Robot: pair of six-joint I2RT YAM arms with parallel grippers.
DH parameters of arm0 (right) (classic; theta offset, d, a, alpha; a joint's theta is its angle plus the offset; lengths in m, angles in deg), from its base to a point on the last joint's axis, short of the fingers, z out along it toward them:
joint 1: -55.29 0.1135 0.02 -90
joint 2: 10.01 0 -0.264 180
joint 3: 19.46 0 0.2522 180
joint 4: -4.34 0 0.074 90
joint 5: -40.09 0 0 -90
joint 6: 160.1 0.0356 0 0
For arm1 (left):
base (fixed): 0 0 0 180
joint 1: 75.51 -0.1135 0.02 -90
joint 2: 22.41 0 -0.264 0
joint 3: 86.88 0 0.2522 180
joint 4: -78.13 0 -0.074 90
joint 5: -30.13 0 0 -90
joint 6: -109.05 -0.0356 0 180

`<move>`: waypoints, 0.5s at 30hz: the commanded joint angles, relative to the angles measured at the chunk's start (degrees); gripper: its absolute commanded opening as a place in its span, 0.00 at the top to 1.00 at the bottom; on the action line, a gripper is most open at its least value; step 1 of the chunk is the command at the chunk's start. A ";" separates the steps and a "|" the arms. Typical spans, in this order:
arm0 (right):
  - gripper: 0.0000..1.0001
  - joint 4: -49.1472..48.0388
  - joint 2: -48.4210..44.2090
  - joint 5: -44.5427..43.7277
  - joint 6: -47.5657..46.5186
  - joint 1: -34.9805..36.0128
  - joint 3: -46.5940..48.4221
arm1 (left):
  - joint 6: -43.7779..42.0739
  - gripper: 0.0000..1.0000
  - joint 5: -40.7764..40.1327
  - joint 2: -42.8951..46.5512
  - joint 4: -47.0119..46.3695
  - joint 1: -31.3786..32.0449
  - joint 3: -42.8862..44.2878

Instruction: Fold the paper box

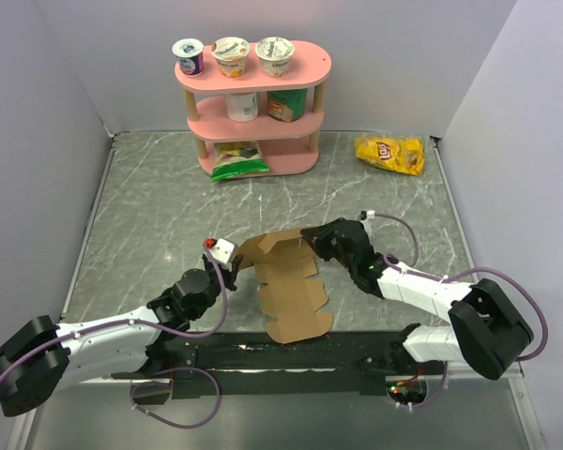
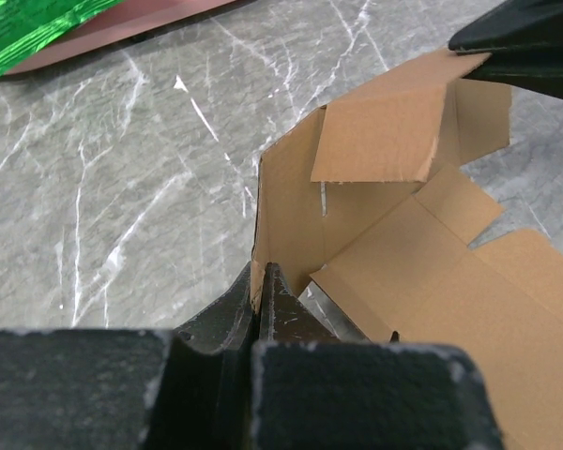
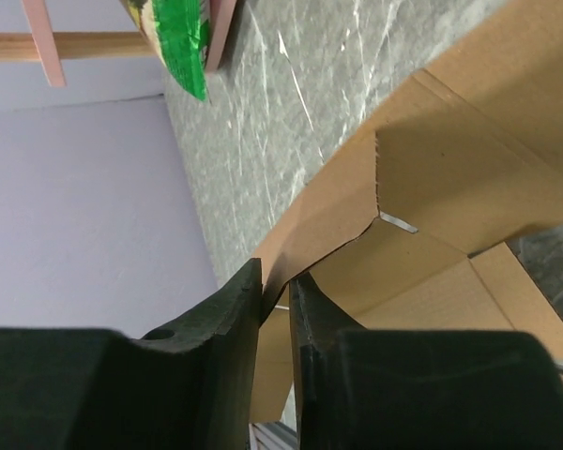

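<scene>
The paper box (image 1: 296, 291) is a brown cardboard sheet lying in the middle of the table, its far flaps lifted and partly folded. My left gripper (image 1: 235, 267) is shut on the raised left wall; in the left wrist view the left gripper (image 2: 260, 281) pinches the edge of the paper box (image 2: 422, 272). My right gripper (image 1: 311, 234) is at the far top flap. In the right wrist view the right gripper (image 3: 277, 281) straddles the flap's edge of the paper box (image 3: 450, 178), open only narrowly, with the card against one finger and a slim gap at the other.
A pink shelf (image 1: 253, 103) with yogurt cups stands at the back, a green bag (image 1: 237, 159) on its bottom level. A yellow chip bag (image 1: 389, 155) lies at the back right. Grey walls close in the left and right sides.
</scene>
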 commanded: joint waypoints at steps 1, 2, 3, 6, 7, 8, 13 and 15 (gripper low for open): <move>0.76 -0.76 1.03 -2.08 0.07 1.30 -1.00 | 1.19 0.99 -2.33 -0.84 -0.87 0.27 2.46; 0.75 -0.94 1.38 -2.61 0.07 1.48 -1.17 | 1.19 0.99 -2.42 -0.93 -0.87 0.27 2.55; 0.74 -1.37 1.82 -2.78 0.33 1.65 -1.43 | 1.02 0.99 -2.42 -0.93 -0.96 0.18 2.46; 0.73 -5.41 3.57 -3.57 0.77 1.66 -3.01 | 0.75 0.99 -2.16 -0.93 -1.40 0.27 2.37; 0.73 -8.12 4.19 -3.66 0.68 1.74 -3.54 | 0.75 0.99 -2.24 -0.93 -1.40 0.27 2.46; 0.73 -8.58 4.45 -4.01 0.86 1.74 -4.15 | 0.84 0.99 -2.42 -1.02 -1.22 0.27 2.38; 0.88 -11.30 3.59 -6.03 2.26 1.92 -6.00 | 1.81 0.93 -3.56 -1.11 -0.52 0.18 2.73; 0.93 -12.10 2.01 -7.52 2.53 2.18 -7.06 | 2.33 0.77 -4.17 -0.76 0.44 0.27 3.08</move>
